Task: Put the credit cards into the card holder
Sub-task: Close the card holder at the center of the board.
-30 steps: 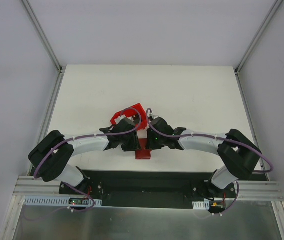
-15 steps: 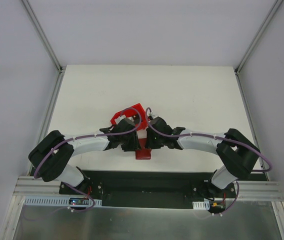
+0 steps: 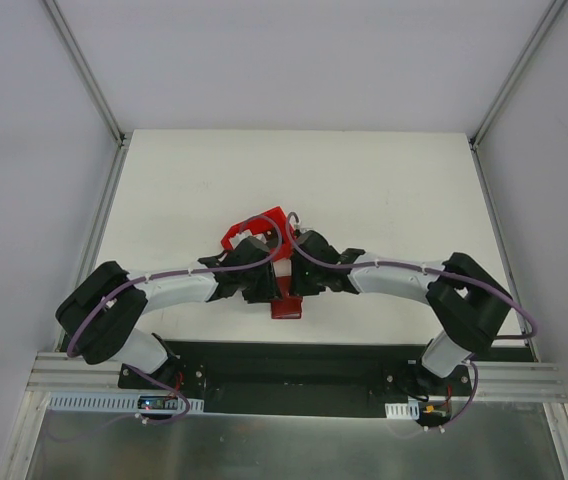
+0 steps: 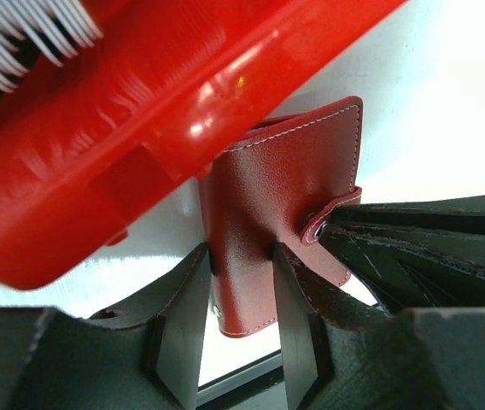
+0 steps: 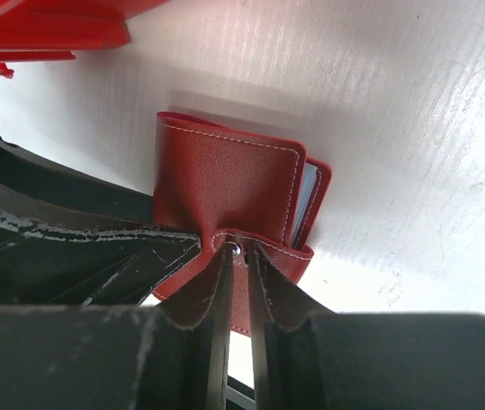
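The dark-red card holder (image 4: 272, 188) lies folded on the white table, just in front of the red bin; it also shows in the top view (image 3: 286, 307). My left gripper (image 4: 241, 256) grips its body, one finger on each side. My right gripper (image 5: 237, 252) is pinched on the snap tab (image 5: 251, 256) at the wallet's edge (image 5: 225, 179). A pale blue card edge (image 5: 304, 198) shows between the folded flaps. No loose cards are in view. In the top view both grippers, left (image 3: 262, 282) and right (image 3: 300, 280), meet over the wallet.
A bright red open-fronted plastic bin (image 3: 254, 228) stands right behind the wallet and fills the upper left of the left wrist view (image 4: 140, 111). The black base plate (image 3: 284, 360) runs along the table's near edge, close to the wallet.
My right arm has shifted a little to the left, closer in on the wallet. The left arm and the wallet have stayed in place.
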Motion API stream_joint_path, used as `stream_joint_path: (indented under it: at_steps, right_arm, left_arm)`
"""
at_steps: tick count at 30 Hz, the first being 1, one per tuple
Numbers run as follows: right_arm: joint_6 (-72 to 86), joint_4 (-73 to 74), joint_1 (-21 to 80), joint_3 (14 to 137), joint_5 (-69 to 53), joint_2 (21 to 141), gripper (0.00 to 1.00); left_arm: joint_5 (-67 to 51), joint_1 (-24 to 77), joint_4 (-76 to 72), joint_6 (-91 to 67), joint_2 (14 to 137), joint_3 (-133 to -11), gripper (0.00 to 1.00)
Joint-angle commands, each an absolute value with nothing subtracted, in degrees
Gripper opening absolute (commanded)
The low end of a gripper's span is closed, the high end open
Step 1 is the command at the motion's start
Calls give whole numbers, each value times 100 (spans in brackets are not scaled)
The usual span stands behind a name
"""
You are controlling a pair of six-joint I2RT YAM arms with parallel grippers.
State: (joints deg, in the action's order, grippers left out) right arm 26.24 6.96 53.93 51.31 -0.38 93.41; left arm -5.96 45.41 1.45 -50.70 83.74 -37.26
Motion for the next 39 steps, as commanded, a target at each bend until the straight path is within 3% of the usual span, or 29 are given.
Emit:
stream_joint_path:
  at_steps: [1, 39]
  right_arm:
    - [2628, 1195, 5440, 5264, 325, 9791, 13]
    - [2417, 2531, 5467, 6064, 466, 10547, 12]
  left_arm:
    - [-606, 4614, 71, -5150, 8385, -3472, 34]
    - [-607, 4623, -281, -5291, 8209, -3138, 34]
